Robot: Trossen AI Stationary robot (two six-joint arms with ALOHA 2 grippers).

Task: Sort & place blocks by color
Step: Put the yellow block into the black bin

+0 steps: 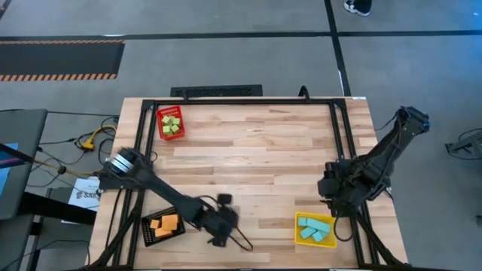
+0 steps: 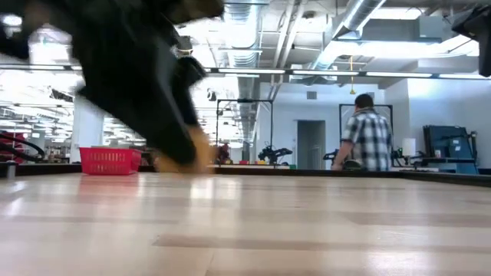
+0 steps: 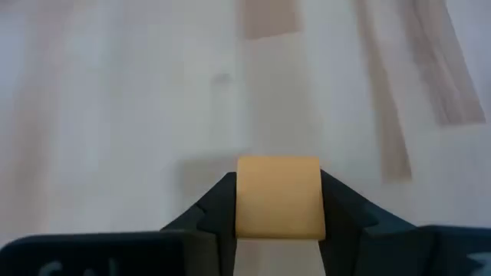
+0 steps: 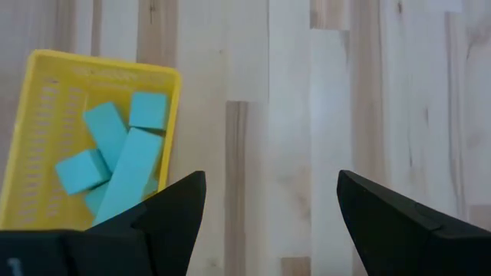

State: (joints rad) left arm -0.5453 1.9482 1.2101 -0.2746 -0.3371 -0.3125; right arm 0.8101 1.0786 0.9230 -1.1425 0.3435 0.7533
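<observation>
My left gripper (image 1: 221,226) is near the table's near edge, just right of the black bin (image 1: 147,239) of orange blocks (image 1: 166,223), and is shut on one orange block (image 3: 278,198). In the low view that orange block (image 2: 202,156) shows blurred under the dark arm. My right gripper (image 4: 268,207) is open over bare wood on the table's right side, beside the yellow bin (image 4: 46,84), where cyan blocks (image 4: 123,157) lie in a pile. In the high view the right gripper (image 1: 331,190) stands just beyond that yellow bin (image 1: 299,239). Light green blocks (image 1: 172,124) lie in the red bin (image 1: 161,135). My left gripper pinches the orange block between its two fingers (image 3: 215,211), one on each of two opposite side faces (image 3: 245,201). The block's end sticks out past the fingertips. In the low view the block hangs clear above the table top.
The red bin (image 2: 110,159) stands at the far left corner. A black frame (image 1: 241,101) runs round the table's edges. Bare wood (image 1: 256,158) spreads across the middle between the three bins. A person (image 2: 367,136) stands in the room far behind the table.
</observation>
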